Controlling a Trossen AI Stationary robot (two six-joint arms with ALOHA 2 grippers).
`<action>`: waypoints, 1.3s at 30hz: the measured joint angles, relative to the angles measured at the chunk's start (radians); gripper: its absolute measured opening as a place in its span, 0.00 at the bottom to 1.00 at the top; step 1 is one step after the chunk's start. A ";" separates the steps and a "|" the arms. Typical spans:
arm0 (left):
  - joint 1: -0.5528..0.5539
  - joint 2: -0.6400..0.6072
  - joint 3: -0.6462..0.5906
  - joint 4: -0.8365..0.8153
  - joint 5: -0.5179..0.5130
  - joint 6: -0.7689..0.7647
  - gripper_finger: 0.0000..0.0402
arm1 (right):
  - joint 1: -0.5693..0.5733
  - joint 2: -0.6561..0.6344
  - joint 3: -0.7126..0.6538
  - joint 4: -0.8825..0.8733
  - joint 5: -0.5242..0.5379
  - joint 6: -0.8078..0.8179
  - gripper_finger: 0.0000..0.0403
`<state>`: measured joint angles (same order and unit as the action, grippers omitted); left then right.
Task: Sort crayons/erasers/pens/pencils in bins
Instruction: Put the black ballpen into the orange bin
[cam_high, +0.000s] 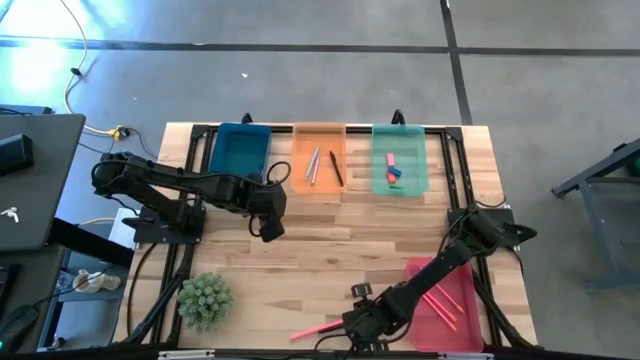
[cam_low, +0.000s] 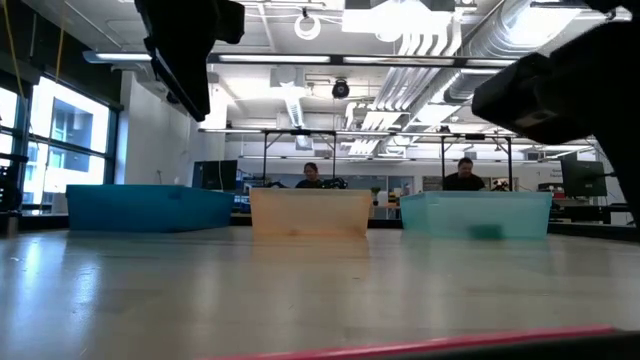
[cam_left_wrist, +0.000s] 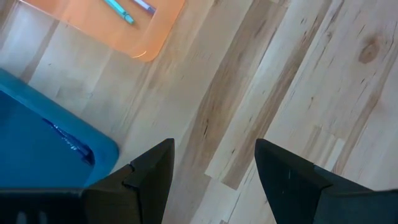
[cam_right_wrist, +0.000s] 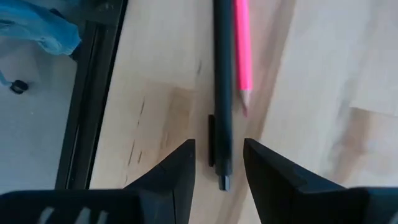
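Observation:
My right gripper (cam_right_wrist: 219, 167) hangs open at the table's near edge (cam_high: 362, 322), pointing steeply down. Its fingers stand on either side of the end of a black pen (cam_right_wrist: 222, 87) without touching it. The pen lies flat on the wood beside a pink pencil (cam_right_wrist: 242, 50), which also shows in the high view (cam_high: 316, 329). My left gripper (cam_left_wrist: 214, 168) is open over bare wood (cam_high: 270, 226), just in front of the blue bin (cam_high: 240, 152). The orange bin (cam_high: 302, 185) holds pens and the green bin (cam_high: 420, 170) holds erasers (cam_high: 393, 170). The red-pink bin (cam_high: 470, 290) holds pink pencils.
A green spiky plant (cam_high: 205, 300) stands at the near left of the table. Three bins line the far edge, and the red-pink one sits near right under my right arm. Bare wood lies in the middle of the table (cam_high: 340, 240). People sit in the room behind (cam_low: 465, 175).

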<state>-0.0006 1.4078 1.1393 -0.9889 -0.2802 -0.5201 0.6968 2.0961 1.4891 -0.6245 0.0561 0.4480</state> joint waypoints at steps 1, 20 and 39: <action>0.000 0.000 0.000 0.000 0.000 0.000 0.53 | 0.000 0.006 0.000 0.004 -0.003 0.000 0.32; 0.000 0.000 0.000 0.000 -0.004 0.000 0.53 | -0.001 0.083 0.027 -0.039 -0.020 0.043 0.16; 0.000 0.000 0.000 -0.003 0.055 0.037 0.53 | 0.010 0.079 0.024 -0.042 -0.020 -0.034 0.05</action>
<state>-0.0006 1.4078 1.1393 -0.9917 -0.2255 -0.4833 0.7067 2.1753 1.5130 -0.6667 0.0362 0.4136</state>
